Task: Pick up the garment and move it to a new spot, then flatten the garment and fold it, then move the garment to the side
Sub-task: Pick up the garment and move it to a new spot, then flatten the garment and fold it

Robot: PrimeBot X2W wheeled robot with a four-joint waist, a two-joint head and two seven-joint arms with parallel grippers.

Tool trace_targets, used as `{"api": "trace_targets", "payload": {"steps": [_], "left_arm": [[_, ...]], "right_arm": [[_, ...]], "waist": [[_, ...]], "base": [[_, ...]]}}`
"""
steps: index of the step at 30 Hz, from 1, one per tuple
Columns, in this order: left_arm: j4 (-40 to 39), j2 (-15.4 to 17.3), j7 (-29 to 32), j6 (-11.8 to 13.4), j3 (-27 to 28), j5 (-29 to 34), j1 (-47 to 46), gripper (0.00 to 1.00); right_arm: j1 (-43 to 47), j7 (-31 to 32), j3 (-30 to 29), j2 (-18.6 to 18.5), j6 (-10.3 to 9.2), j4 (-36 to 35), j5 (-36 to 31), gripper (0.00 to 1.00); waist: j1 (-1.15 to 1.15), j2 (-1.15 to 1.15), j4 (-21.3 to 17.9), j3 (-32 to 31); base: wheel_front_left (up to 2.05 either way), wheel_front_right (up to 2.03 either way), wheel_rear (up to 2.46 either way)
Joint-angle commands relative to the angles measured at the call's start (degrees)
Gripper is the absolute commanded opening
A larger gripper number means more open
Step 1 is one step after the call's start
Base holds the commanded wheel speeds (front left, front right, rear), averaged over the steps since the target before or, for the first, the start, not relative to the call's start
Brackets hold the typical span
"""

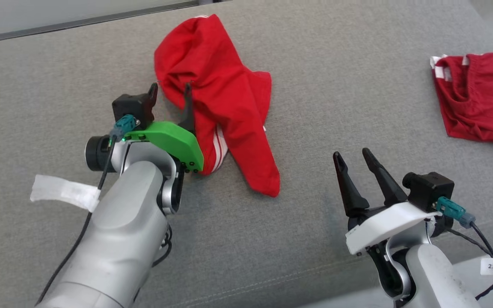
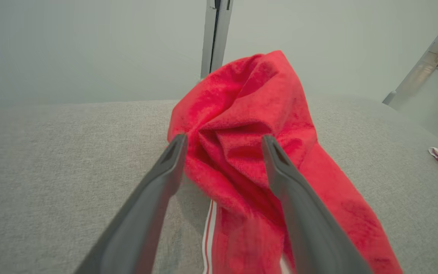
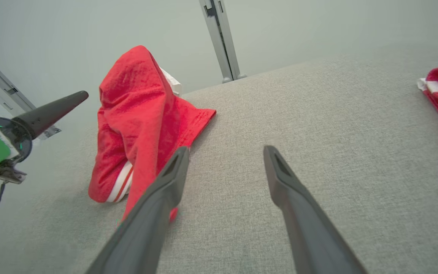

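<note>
Slumping garment (image 1: 225, 107) near far cushion (image 1: 315, 239) edge

The head view looks steeply down from above and behind both arms onto the grey fabric worktop (image 1: 336, 64), taking in the left pincer (image 1: 171, 87), the right pincer (image 1: 351, 153), the red garment (image 1: 221, 98) and a 2nd red garment (image 1: 477, 94) at far right. The left wrist view sits low and very near, looking along its fingers (image 2: 158, 190) straight into the red garment, with a pale wall (image 2: 89, 45) behind. The right wrist view, low but farther back, faces across the worktop and shares both garments and part of the left pincer with the head view.
</note>
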Motion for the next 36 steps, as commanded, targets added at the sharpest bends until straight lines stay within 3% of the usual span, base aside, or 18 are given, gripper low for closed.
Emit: {"api": "trace_targets", "payload": {"steps": [1,16,24,36], "left_arm": [[-1.4,0.2,-0.2,0.1,0.0,0.7,2.3,1.0],[-28.6,2.5,-0.2,5.3,1.1,4.6,28.1,1.0],[-34.7,4.4,0.6,7.7,1.7,4.0,32.4,1.0],[-38.1,6.0,1.3,9.3,2.2,3.4,34.7,1.0]], "right_arm": [[1.2,0.1,-0.3,-0.1,-0.02,0.5,1.2,1.0],[-0.9,1.2,-0.1,-0.2,-0.02,12.8,9.5,1.0],[-2.3,0.0,0.8,-0.2,-0.02,19.7,17.1,1.0],[-4.8,-2.1,1.7,-0.1,-0.02,23.7,26.2,0.99]], "waist": [[0.0,0.0,6.0,-3.9],[0.0,0.0,15.6,-4.0],[0.0,0.0,18.4,-4.1],[0.0,0.0,18.9,-4.2]], "base": [[0.0,0.0,0.0],[0.0,0.0,0.0],[0.0,0.0,0.0],[0.0,0.0,0.0]]}}
